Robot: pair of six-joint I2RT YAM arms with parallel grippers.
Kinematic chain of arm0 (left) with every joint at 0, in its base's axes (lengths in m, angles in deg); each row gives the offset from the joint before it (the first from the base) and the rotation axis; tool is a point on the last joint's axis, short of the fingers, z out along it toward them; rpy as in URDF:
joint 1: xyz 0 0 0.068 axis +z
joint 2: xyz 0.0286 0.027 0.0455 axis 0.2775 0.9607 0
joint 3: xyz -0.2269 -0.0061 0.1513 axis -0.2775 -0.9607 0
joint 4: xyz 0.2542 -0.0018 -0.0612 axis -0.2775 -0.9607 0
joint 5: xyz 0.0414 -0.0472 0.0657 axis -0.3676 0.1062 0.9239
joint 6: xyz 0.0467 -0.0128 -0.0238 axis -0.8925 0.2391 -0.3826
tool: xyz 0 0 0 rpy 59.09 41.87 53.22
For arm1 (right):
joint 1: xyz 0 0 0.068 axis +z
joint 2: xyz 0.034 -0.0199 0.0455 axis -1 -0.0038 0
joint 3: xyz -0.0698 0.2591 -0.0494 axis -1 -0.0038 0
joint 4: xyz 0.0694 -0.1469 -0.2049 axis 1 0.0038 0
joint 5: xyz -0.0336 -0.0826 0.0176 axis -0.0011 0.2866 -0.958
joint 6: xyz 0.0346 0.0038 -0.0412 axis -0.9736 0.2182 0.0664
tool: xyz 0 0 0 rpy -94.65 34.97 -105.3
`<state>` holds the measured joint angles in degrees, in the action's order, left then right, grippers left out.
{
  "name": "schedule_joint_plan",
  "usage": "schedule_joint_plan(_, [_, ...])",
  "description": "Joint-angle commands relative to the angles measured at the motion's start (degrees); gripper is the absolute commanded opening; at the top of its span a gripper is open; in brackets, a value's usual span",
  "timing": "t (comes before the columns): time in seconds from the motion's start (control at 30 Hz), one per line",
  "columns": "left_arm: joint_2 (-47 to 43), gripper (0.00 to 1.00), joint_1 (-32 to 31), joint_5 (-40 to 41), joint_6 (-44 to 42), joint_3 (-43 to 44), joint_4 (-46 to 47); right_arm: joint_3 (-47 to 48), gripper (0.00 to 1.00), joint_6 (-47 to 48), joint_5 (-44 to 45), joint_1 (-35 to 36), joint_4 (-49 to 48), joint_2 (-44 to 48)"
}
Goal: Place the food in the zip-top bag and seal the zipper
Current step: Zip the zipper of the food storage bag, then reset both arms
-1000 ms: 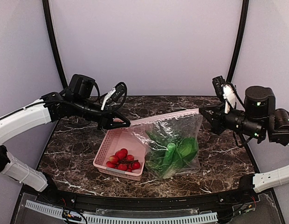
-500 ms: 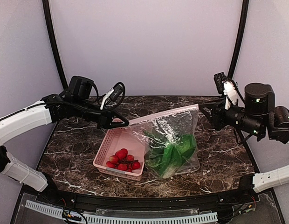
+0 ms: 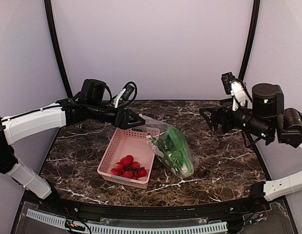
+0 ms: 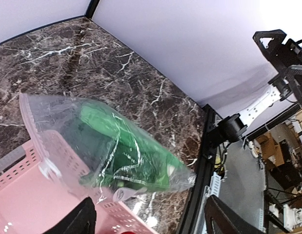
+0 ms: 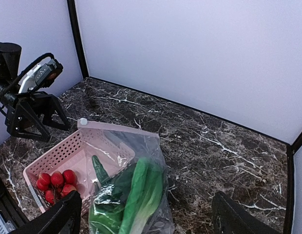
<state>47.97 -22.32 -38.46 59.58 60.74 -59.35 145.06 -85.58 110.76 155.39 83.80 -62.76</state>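
We see the left gripper (image 3: 136, 120) hanging above the table with its jaws spread wide and nothing between them. In its own wrist view the two dark fingers (image 4: 80, 219) stand far apart at the bottom edge. Just below and ahead of these jaws lies the clear floppy plastic zip-top bag (image 3: 171, 150), slumped on its side. It holds the toy green vegetables (image 3: 173, 146): long slim cucumber-like pieces and darker leafy green, packed together inside the plastic.

The bag's mouth end rests on the far right corner of the pink slatted plastic basket (image 3: 126, 145), close under the left jaws. Its filled body lies on the dark marble-patterned tabletop (image 3: 224, 161), touching the basket's right wall. The narrow pale pink zipper strip (image 5: 117, 128) runs along that mouth edge across the basket rim, with a small white tab (image 5: 83, 121) at the end nearest the left jaws. We cannot tell whether the strip is pressed closed along its length. Inside the basket, at the end away from the left jaws, sits a cluster of small red round toy fruits (image 3: 127, 167).

The right gripper (image 3: 205, 119) hovers well apart from the bag, on the side opposite the left gripper, its jaws also wide and empty. Its fingers (image 5: 68, 217) stand at the two lower corners of its wrist view, and the bag lies ahead of and below them, between the two grippers.
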Motion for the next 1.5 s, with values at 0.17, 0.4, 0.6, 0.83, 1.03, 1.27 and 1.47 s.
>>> schedule_joint_plan(0.17, [-3.7,0.89,3.7,13.8,2.4,-1.0,-5.2,0.3,0.99,-2.2,-6.5,-7.4,-1.2,-3.5])
schedule_joint_plan(0.4, [-10.6,0.91,11.2,15.6,2.9,-7.5,-7.7,-3.9,0.99,-5.3,-21.3,-22.1,-1.6,-5.3])
schedule_joint_plan(0.6, [-16.6,0.93,22.0,14.3,2.4,-11.8,-11.5,-9.5,0.99,-7.3,-30.2,-37.0,-1.9,-2.5])
schedule_joint_plan(0.83, [-23.6,0.94,35.5,13.8,-1.5,-12.4,-18.5,-13.2,0.99,-6.5,-33.3,-47.8,-1.2,3.9])
schedule_joint_plan(1.03, [-31.6,0.95,37.2,26.6,-6.8,-16.0,-19.1,-18.1,0.99,-4.4,-29.9,-48.6,-6.8,10.7])
schedule_joint_plan(1.27, [-41.5,0.96,37.2,33.6,-12.1,-23.5,-16.2,-26.5,0.99,-1.1,-29.7,-48.6,-15.5,17.4])
schedule_joint_plan(1.47, [-45.2,0.99,37.2,33.9,-12.5,-26.7,-14.4,-30.4,0.99,2.7,-28.2,-48.6,-17.6,19.8])
